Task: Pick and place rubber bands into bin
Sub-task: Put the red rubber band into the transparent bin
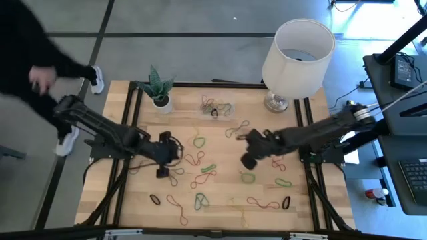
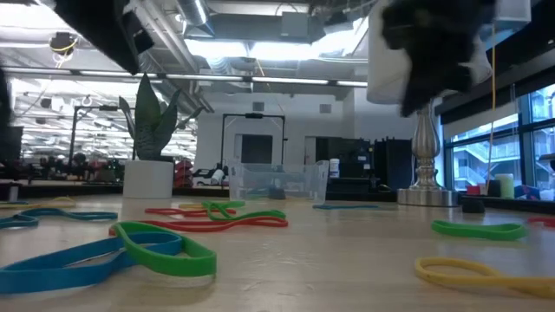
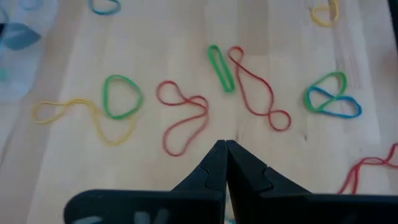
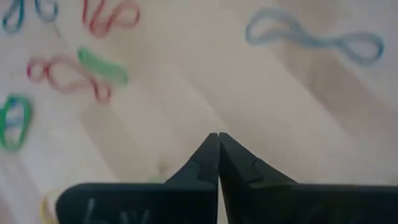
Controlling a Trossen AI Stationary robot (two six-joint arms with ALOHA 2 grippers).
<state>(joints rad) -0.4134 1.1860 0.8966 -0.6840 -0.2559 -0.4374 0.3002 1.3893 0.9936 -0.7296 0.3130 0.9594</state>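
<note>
Pick step: right gripper [image 1: 247, 161] at table [image 1: 300, 207] centre, fingers closed, nothing visibly held; left gripper [image 1: 162, 172] closed, empty; thin coloured rubber bands [image 1: 203, 167] scattered; clear shallow plastic bin [image 1: 217, 107] at 12 o'clock; next, confirm a grasp.

Wooden table [image 1: 133, 207] carries scattered rubber bands [image 1: 200, 160], clear bin [image 1: 217, 107], plant pot [image 1: 162, 103], lamp [image 1: 277, 101]

Toward the top edge of the high view, the bin [image 1: 217, 107] sits between the plant pot [image 1: 161, 101] at its left and the lamp [image 1: 295, 57] at upper right. Rubber bands [image 1: 200, 160] litter the centre and lower table [image 1: 120, 113]. The right gripper [image 1: 248, 160] and left gripper [image 1: 164, 169] flank the middle lane.
</note>
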